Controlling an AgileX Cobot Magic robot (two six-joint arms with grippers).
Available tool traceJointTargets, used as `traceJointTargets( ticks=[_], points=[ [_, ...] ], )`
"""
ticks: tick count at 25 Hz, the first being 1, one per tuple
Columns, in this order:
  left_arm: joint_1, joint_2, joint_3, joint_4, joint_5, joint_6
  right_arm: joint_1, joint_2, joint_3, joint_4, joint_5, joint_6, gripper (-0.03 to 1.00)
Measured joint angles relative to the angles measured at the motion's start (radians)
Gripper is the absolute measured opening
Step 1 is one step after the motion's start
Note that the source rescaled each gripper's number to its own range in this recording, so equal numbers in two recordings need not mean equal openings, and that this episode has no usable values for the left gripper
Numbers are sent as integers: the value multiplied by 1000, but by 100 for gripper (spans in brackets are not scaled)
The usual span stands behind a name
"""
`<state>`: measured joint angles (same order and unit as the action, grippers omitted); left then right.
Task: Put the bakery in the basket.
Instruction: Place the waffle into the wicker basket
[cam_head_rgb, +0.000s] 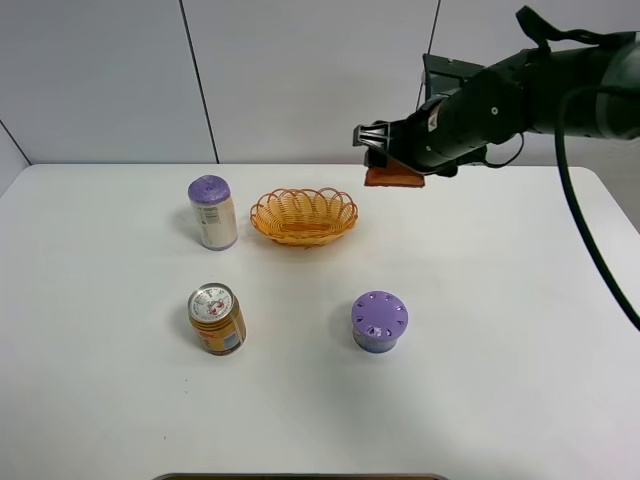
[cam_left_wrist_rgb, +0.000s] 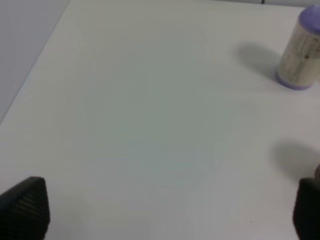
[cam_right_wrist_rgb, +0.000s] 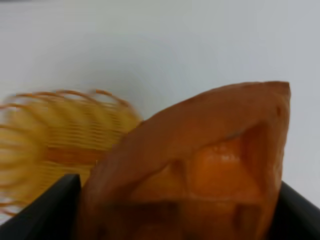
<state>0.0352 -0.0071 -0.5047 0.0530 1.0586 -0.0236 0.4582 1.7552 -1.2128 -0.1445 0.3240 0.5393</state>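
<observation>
My right gripper (cam_head_rgb: 388, 160) is shut on the bakery (cam_head_rgb: 394, 178), an orange-brown waffle slice, and holds it in the air to the right of the basket (cam_head_rgb: 304, 215). In the right wrist view the bakery (cam_right_wrist_rgb: 200, 170) fills the frame between the two black fingers (cam_right_wrist_rgb: 45, 210), with the orange-yellow wicker basket (cam_right_wrist_rgb: 45, 135) blurred behind it. My left gripper (cam_left_wrist_rgb: 165, 210) is open and empty over bare table; only its two black fingertips (cam_left_wrist_rgb: 25, 207) show. The left arm is out of the exterior high view.
A purple-lidded tall jar (cam_head_rgb: 212, 212) stands left of the basket and shows in the left wrist view (cam_left_wrist_rgb: 300, 50). An orange can (cam_head_rgb: 217, 319) stands front left. A short purple-lidded jar (cam_head_rgb: 379, 321) stands front centre. The white table (cam_head_rgb: 500, 350) reaches the frame edges.
</observation>
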Motion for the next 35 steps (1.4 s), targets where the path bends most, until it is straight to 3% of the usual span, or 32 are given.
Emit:
traceJointTargets(
  ticks=[5,17,35],
  points=[
    [0,0,0,0,0,0,54,6,-1,0,-105,23,0],
    [0,0,0,0,0,0,143,205,-247,-82,-19,26,0],
    [0,0,0,0,0,0,143,457,-407,-133,-123,26,0]
  ],
)
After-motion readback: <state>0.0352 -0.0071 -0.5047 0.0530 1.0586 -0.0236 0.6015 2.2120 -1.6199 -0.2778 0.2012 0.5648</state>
